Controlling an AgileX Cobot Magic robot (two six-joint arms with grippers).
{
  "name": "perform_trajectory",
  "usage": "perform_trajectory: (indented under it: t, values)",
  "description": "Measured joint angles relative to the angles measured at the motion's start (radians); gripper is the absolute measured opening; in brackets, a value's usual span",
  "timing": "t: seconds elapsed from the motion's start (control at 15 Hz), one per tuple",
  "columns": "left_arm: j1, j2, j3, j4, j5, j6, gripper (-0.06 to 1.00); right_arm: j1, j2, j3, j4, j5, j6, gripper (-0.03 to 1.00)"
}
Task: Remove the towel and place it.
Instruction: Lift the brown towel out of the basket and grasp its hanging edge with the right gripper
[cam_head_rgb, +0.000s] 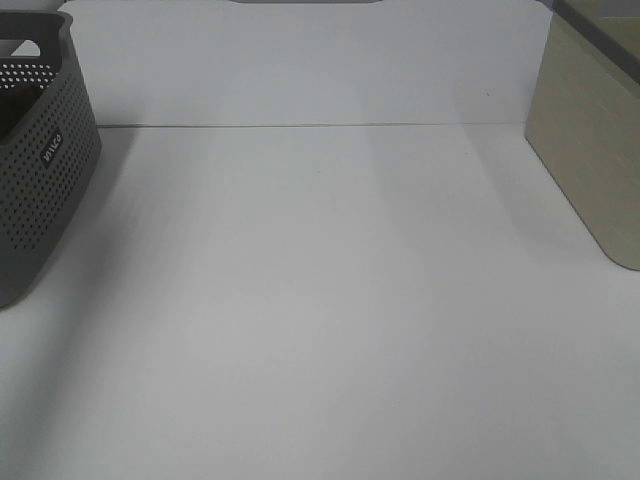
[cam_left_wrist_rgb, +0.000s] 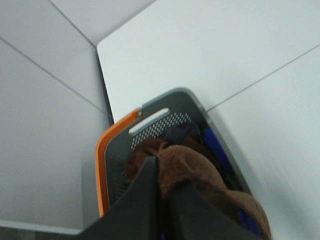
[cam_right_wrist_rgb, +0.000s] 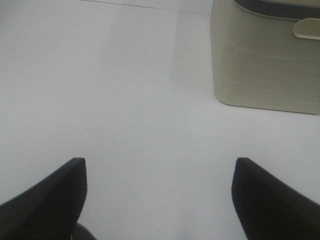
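I am pinching a fold of the reddish-brown towel (cam_left_wrist_rgb: 200, 172) in my left pincer (cam_left_wrist_rgb: 166, 172), the jaws drawn almost together on the cloth, though the wrist view is blurred and I am only judging that the grip is firm. The pincer is hanging directly above the dark grey perforated basket (cam_left_wrist_rgb: 167, 126), which is sitting at the left edge of the white table (cam_head_rgb: 320, 300). The rest of the towel is hanging from the pincer, above some blue cloth (cam_left_wrist_rgb: 215, 145) inside. It is so bunched that I cannot tell which way its long side is running. My left arm is plainly the nearer one. My right pincer (cam_right_wrist_rgb: 160, 167) is spread wide, gripping nothing, and hovering over bare table near the beige bin (cam_right_wrist_rgb: 265, 60), well apart from the towel. The next move, I think, is calling for a straight lift until the trailing cloth is clearing the basket wall and the orange rim (cam_left_wrist_rgb: 100, 165) beside it (a likely snag). Then it needs a swing to my right, where open table is lying between basket and bin.
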Motion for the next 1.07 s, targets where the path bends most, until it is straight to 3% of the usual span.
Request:
perform_trajectory:
  t: [0.2, 0.33, 0.47, 0.6, 0.73, 0.8, 1.07]
  values:
    - [-0.135, 0.0, -0.109, -0.005, 0.001, -0.042, 0.0, 0.0, 0.05, -0.016, 0.057, -0.061, -0.002, 0.77]
    - [-0.211, 0.015, -0.151, -0.008, 0.005, -0.05, 0.0, 0.0, 0.129, -0.025, 0.121, -0.2, -0.052, 0.77]
    - [-0.299, 0.046, -0.158, -0.008, 0.01, -0.06, 0.0, 0.0, 0.28, -0.025, 0.278, -0.363, -0.199, 0.77]
    - [-0.369, 0.078, -0.158, -0.009, 0.011, -0.063, 0.0, 0.0, 0.414, -0.029, 0.445, -0.471, -0.41, 0.77]
    - [-0.439, 0.105, -0.158, -0.009, 0.005, -0.066, 0.0, 0.0, 0.582, -0.072, 0.632, -0.497, -0.696, 0.77]
    - [-0.451, 0.112, -0.158, -0.009, -0.001, -0.068, 0.0, 0.0, 0.619, -0.084, 0.678, -0.494, -0.759, 0.77]
    - [-0.532, 0.152, -0.158, -0.011, -0.106, -0.115, 0.0, 0.0, 0.961, -0.19, 1.16, -0.342, -1.327, 0.77]
